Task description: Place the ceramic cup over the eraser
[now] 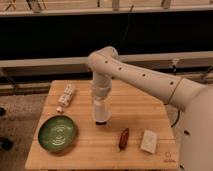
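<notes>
A white robot arm (145,75) reaches in from the three o'clock side of the scene and bends straight down over a wooden desk (85,152). Its claw (101,119) points downward near the middle of the desk, its tip well above the wood. Whether it grips anything cannot be told.

The ceramic cup (99,109) appears as a small, plain white tapered shape with no handle, standing in line with the arm's lower end. It blends into the white wrist above it, so where the cup ends and the arm begins is hard to tell.

Directly beneath it, a small dark shape shows at the desk surface; this is likely the eraser (101,121), not part of the claw. The cup's lower edge meets this dark shape, and only a thin dark band is visible.

Around this central spot, taken as the clock's centre:
- At about eight o'clock lies a round green plate (58,134) with a pale swirl in its middle, near the desk's front edge.
- At about ten o'clock lies a white patterned tube (66,97), on its side.
- At about four o'clock lies a reddish-brown elongated object (123,138).
- Just beyond it, also at four o'clock, lies a flat white rectangular pad (148,141).
</notes>
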Robot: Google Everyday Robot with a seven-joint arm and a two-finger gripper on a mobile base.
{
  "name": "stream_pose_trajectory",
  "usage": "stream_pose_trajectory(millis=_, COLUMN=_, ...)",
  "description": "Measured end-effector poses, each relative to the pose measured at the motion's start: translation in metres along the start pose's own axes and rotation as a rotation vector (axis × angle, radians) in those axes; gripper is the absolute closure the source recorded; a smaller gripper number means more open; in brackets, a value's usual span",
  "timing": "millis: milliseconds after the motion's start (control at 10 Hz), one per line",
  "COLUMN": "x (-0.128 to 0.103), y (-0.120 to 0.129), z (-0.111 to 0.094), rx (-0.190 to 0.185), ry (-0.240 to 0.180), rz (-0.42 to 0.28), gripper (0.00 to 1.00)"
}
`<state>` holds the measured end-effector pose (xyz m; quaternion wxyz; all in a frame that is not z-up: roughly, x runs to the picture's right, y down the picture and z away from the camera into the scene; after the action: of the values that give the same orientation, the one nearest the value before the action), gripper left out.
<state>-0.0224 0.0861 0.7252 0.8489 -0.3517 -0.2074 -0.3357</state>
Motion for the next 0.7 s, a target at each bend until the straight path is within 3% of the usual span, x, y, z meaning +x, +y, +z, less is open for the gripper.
stream_pose_trajectory(millis=400, x=0.025, y=0.012, z=0.020, rx=0.020, ry=0.020, rz=0.055, gripper=0.98)
stream_pose_trajectory(millis=600, x=0.035, y=0.014, z=0.031, rx=0.028, ry=0.034, rz=0.071, gripper=0.84)
stream_pose_trajectory(millis=700, x=0.040, y=0.014, z=0.039, rx=0.034, ry=0.040, rz=0.081, gripper=0.70)
